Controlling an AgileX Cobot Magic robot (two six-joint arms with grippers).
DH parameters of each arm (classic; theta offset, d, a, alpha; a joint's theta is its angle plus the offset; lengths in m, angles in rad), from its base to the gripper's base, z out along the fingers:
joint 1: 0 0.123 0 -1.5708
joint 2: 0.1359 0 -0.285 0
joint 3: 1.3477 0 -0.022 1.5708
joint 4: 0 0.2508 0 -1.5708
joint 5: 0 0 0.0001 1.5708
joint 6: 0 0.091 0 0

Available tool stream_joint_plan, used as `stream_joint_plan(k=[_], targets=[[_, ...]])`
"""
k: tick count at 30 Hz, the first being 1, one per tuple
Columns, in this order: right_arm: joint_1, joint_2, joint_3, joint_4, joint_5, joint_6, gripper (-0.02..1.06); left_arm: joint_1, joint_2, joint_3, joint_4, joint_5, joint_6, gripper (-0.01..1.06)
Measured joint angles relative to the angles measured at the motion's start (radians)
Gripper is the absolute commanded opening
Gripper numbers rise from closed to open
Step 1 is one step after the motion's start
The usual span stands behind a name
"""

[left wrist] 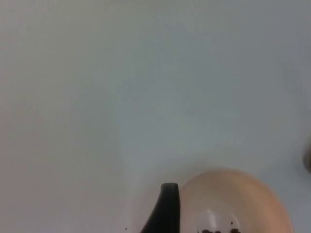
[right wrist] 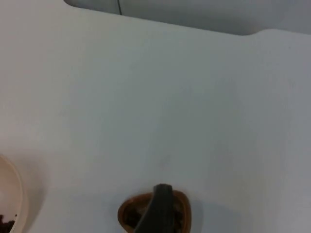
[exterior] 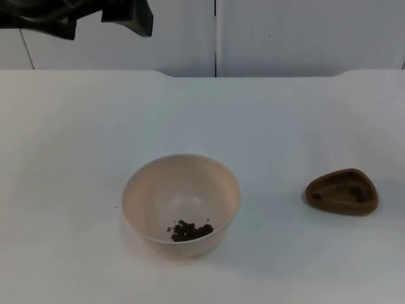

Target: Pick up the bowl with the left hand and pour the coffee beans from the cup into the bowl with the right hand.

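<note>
A round, pale beige plastic bowl (exterior: 181,204) stands upright on the white worktop (exterior: 76,139), near the middle and toward six o'clock in the top view. A small heap of dark brown coffee beans (exterior: 190,231) lies on its floor, gathered against the wall at about five o'clock inside it. Well apart from the bowl, out at three o'clock from it, rests a small brown cup of rounded-triangle shape (exterior: 342,191), upright on the worktop with its opening facing up; I cannot tell whether any beans are in it.

The left arm (exterior: 76,16) shows as a black mass at eleven o'clock in the top view, raised in front of the grey partition wall (exterior: 285,35) and well away from the bowl. In the left wrist view one black fingertip of the left gripper (left wrist: 165,208) stands just beside the bowl's rim (left wrist: 233,194), with beans visible inside. In the right wrist view a black fingertip of the right gripper (right wrist: 158,208) stands in front of the brown cup (right wrist: 182,213). The left pair of jaws is part open; whether the right pair is open or closed cannot be told.
</note>
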Motion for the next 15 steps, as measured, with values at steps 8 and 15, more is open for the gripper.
stream_joint_plan(k=[8,15], targets=[[0.0,-0.148,0.073,0.002,0.009,-0.017,0.76,0.0,-0.089,0.0,-0.106,0.021,0.113,0.77],[0.0,-0.35,0.174,0.006,0.034,-0.047,0.76,0.0,-0.184,0.0,-0.231,0.068,0.273,0.77]])
